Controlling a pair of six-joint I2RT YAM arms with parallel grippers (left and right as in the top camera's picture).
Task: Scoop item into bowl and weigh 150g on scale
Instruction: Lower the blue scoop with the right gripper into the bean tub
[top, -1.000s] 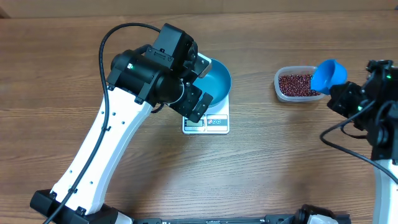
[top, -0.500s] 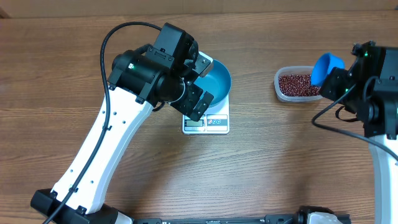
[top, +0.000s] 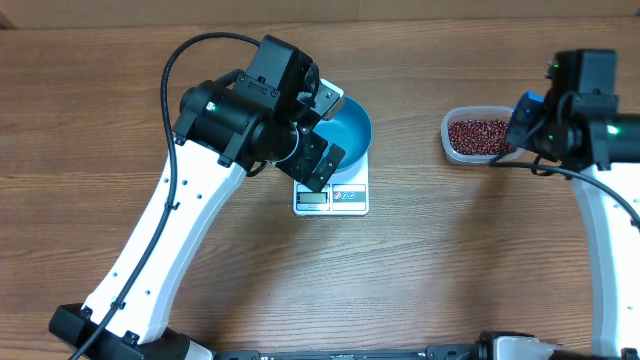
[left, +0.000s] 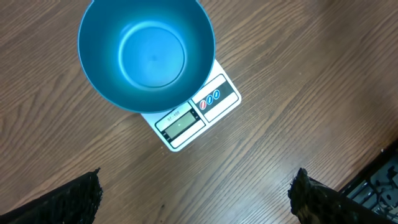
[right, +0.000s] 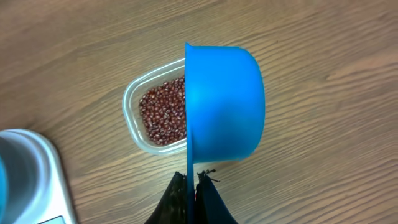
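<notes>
The bright blue bowl (top: 348, 128) stands empty on the white scale (top: 332, 198), whose display faces the front. My left gripper (top: 322, 132) hovers above the bowl, open with nothing between its fingers; its wrist view looks down on the bowl (left: 147, 53) and the scale (left: 199, 112). The red-brown beans (top: 478, 135) lie in a clear tub at the right. My right gripper (right: 191, 183) is shut on the handle of a small blue scoop (right: 224, 102), which is turned on its side over the tub's right edge beside the beans (right: 163, 115). The scoop's inside is hidden.
The clear plastic tub (top: 449, 133) sits on the wooden table about a hand's width right of the scale. The left arm's white link (top: 160, 250) runs diagonally to its base at the bottom left. A black cable (top: 600, 185) hangs by the right arm.
The right arm has swung toward the tub and rolled its wrist, so the scoop, already on its side, turned a little. The left arm has not moved.
</notes>
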